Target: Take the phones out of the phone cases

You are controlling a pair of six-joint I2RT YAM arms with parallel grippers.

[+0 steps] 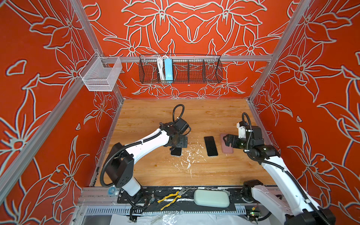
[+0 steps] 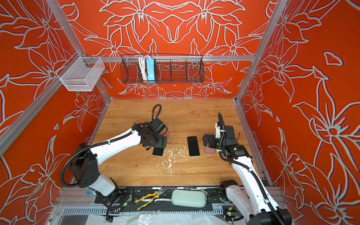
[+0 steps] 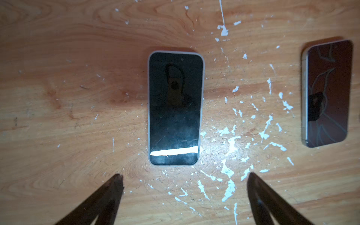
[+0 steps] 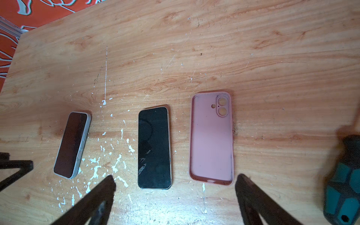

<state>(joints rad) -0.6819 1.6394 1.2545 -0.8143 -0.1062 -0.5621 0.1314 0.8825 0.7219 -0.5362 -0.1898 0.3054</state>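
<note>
In both top views, we see the left tool (image 1: pixel 176 147) pointing down over the cased phone (image 1: pixel 176 152). This phone sits in a pale case and lies flat on the wooden surface (image 1: pixel 155 116), and the tool hides most of it. To the right lies a bare phone (image 1: pixel 210 146), screen up. Near that is a pink case (image 1: pixel 227 150), partly under the right tool (image 1: pixel 226 141).

In the left wrist view, the fingers (image 3: pixel 109 194) of the left tool (image 3: pixel 185 176) stand wide apart and hold nothing. The cased phone (image 3: pixel 174 108) lies beyond the fingertips, and they do not touch it. White flecks (image 3: pixel 231 142) are scattered on the surface beside it.

In the right wrist view, the right tool (image 4: pixel 175 178) is also spread wide and empty. The pink case (image 4: pixel 211 140) lies with its inside up and is empty. The bare phone (image 4: pixel 154 148) lies beside it without touching, and the cased phone (image 4: pixel 73 145) is further along the same row. A teal and black handle (image 4: pixel 342 185) shows blurred at the edge.
</note>
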